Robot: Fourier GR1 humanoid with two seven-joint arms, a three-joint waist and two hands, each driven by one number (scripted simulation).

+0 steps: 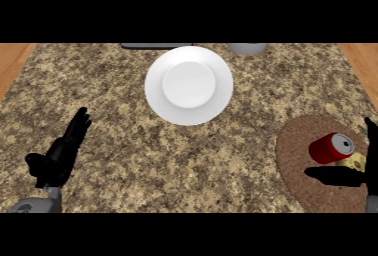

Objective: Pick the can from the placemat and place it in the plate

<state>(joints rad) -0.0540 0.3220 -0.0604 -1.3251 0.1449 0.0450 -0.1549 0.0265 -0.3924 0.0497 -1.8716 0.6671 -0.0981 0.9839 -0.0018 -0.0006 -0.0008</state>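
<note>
Right hand at the can, on the placemat.

Nearest, we see the left hand [60,152] open, fingers straight, holding nothing. The right hand [341,175] sits open at the right edge, its thumb just below the red can [330,148], which stands upright on the brown placemat [299,150], not gripped. Farther away sits the white plate [189,85].

Red can [330,148] stands on the placemat [301,176]; white plate [189,85] well apart.
</note>
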